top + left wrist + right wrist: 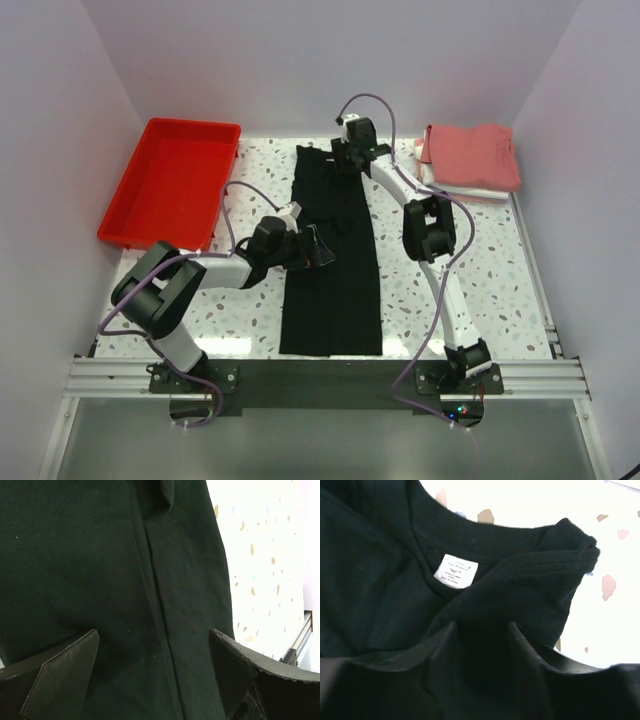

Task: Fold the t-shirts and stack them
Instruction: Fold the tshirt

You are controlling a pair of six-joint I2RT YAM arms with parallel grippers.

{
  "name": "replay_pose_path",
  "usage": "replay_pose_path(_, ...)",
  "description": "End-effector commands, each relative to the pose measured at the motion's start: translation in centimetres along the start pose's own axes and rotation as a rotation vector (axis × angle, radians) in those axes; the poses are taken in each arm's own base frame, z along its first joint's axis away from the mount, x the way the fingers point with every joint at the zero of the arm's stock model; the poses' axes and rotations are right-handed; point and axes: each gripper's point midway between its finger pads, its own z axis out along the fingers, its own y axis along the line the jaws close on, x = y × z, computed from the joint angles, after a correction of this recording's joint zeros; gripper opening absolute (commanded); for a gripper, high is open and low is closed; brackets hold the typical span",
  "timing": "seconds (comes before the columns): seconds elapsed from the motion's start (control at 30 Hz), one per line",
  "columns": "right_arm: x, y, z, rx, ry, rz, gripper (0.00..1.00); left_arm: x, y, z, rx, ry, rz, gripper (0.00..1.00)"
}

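Observation:
The black t-shirt (335,280) lies as a long narrow strip down the middle of the table, collar end far from the arms. My left gripper (318,248) hovers over its left middle part, jaws wide open and empty; in the left wrist view (154,637) only black cloth (100,555) and a fold line lie between them. My right gripper (340,158) is at the collar end, closing on a bunch of the black cloth (530,580) next to the white neck label (455,571). Folded salmon-red and white t-shirts (470,155) are stacked at the back right.
A red plastic tray (175,180) stands at the back left. The speckled tabletop (480,270) shows on both sides of the black shirt. White walls close in the back and sides. A metal rail (320,375) runs along the near edge.

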Motion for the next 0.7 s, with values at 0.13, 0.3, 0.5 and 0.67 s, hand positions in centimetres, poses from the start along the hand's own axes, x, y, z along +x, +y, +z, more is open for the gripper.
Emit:
replay_pose_path(0.13,-3.6,-0.2,-0.4,0.033,-0.109,-0.040,0.36,0.8,1.4,-0.7,-0.046,0.004,-0.014,0.96)
replay_pose_path(0.3,-3.7,-0.7,-0.7,0.061,-0.108,-0.049,0.22,1.0,2.1,-1.1,-0.081,-0.002,-0.015,0.96)
replay_pose_path(0.5,-5.1,-0.9,-1.6,0.084,-0.147,-0.046,0.00,1.5,2.6,-1.1,-0.095,0.007,-0.022,0.96)
replay_pose_path(0.67,-5.5,-1.5,-2.0,0.107,-0.149,-0.071,0.00,1.7,3.0,-1.3,-0.106,0.009,-0.025,0.96)
